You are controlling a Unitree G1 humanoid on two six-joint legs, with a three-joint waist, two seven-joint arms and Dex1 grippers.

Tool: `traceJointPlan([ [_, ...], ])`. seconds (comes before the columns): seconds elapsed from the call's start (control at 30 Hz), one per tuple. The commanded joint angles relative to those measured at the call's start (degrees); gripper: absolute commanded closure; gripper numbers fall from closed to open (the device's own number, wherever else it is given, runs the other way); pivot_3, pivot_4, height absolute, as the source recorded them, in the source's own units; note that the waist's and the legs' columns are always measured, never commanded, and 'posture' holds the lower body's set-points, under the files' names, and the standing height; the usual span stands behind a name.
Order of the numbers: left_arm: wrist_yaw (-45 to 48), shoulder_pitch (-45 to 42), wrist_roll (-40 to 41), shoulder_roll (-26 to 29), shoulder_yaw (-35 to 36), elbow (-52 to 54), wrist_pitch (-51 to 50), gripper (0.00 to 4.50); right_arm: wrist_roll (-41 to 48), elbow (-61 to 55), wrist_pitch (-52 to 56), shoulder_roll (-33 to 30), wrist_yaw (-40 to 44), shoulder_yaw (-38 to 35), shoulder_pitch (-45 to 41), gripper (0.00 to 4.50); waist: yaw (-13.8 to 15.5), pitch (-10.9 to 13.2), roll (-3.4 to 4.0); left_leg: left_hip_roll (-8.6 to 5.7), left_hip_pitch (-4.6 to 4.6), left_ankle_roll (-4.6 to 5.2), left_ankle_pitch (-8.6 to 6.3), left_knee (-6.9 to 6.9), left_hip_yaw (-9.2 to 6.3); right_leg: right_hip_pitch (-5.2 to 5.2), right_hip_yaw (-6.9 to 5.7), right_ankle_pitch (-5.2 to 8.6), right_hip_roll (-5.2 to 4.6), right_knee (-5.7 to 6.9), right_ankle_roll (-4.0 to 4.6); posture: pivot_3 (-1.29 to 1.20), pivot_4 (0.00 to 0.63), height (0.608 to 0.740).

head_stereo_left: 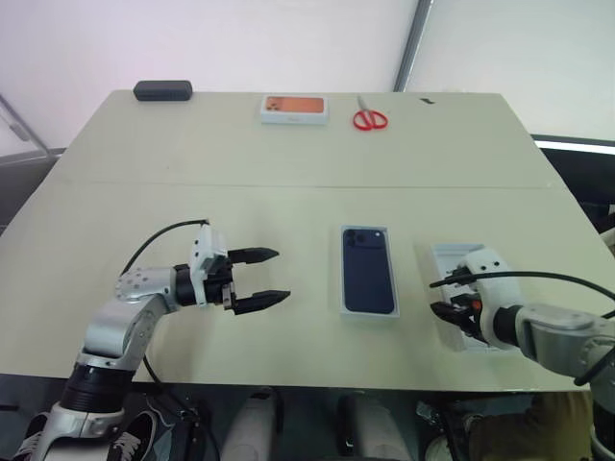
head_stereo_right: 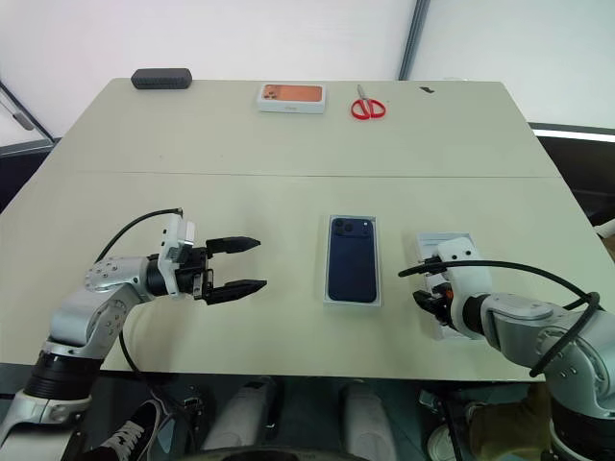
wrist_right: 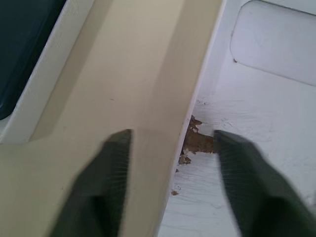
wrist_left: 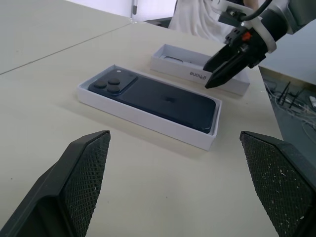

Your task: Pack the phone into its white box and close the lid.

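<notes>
The dark navy phone [head_stereo_left: 368, 269] lies camera side up inside its white box [wrist_left: 148, 121] at the middle of the table. To its right the lid [head_stereo_left: 452, 255] rests open side up, white inside. My right gripper [head_stereo_left: 444, 312] points down at the lid's wall nearest the phone; in the right wrist view its fingers [wrist_right: 116, 163] straddle that wall with a gap on each side, nothing clamped. My left gripper [head_stereo_left: 282, 275] hovers open to the left of the box, pointing towards it and holding nothing.
Along the far edge lie a black oblong case [head_stereo_left: 162, 90], a white box with an orange picture [head_stereo_left: 294, 108] and red scissors [head_stereo_left: 369, 119]. The lid sits close to the table's front edge [head_stereo_left: 384, 384].
</notes>
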State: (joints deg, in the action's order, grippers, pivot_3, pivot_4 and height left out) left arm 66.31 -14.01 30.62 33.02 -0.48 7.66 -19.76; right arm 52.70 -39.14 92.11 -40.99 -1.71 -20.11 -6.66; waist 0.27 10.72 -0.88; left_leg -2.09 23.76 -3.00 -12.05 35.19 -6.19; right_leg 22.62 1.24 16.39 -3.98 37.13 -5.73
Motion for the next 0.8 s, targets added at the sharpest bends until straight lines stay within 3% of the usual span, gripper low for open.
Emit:
traceJointPlan([
  [0.03, -0.5, -0.22, 0.63, -0.1, 0.42, 2.03, 0.27, 0.04, -0.43, -2.71, 0.39, 1.44, -3.12, 1.93, 1.81, 4.18, -0.02, -0.02, -0.03, 0.02, 0.0, 0.0, 0.0, 0.0, -0.01, -0.01, 0.0, 0.0, 0.03, 0.0, 0.0, 0.0, 0.15, 0.74],
  [0.07, -0.67, -0.3, 0.61, -0.08, 0.48, 1.94, 0.26, 0.04, -0.71, -2.83, 0.39, 1.97, -3.81, 2.62, 1.97, 4.46, -0.04, -0.02, -0.04, 0.05, 0.0, 0.0, 0.0, 0.0, -0.02, -0.02, 0.0, 0.0, 0.08, -0.01, 0.0, 0.0, 0.15, 0.74],
  [0.37, -1.52, 0.0, 0.81, 0.37, 1.01, 2.06, 0.02, 0.04, -0.93, -0.42, 0.39, 4.39, -7.75, 2.27, -3.79, 4.46, -1.16, -0.05, -0.07, 0.14, -0.22, 0.0, 0.0, -0.02, -0.02, -0.19, 0.08, 0.09, 0.18, -0.01, 0.18, 0.0, 0.15, 0.74],
  [0.6, -4.39, -0.99, 1.86, -0.48, 2.42, 1.12, -1.46, 0.04, 4.18, 2.79, 0.39, 13.81, -4.12, -4.84, -16.76, 4.46, -1.18, 0.05, 0.12, 0.21, -0.21, 0.0, 0.0, -0.06, 0.0, -0.09, 0.13, -0.03, 0.3, 0.07, -0.01, 0.0, 0.15, 0.74],
  [0.8, -10.05, -3.47, 1.85, -2.54, 4.35, -1.03, -2.49, 0.04, 9.8, 10.25, 0.35, 28.7, -5.79, -14.86, -28.55, 4.46, -1.13, 0.05, 0.12, 0.2, -0.2, 0.0, 0.0, -0.06, -0.02, -0.09, 0.1, -0.04, 0.31, 0.12, -0.03, 0.0, 0.15, 0.74],
])
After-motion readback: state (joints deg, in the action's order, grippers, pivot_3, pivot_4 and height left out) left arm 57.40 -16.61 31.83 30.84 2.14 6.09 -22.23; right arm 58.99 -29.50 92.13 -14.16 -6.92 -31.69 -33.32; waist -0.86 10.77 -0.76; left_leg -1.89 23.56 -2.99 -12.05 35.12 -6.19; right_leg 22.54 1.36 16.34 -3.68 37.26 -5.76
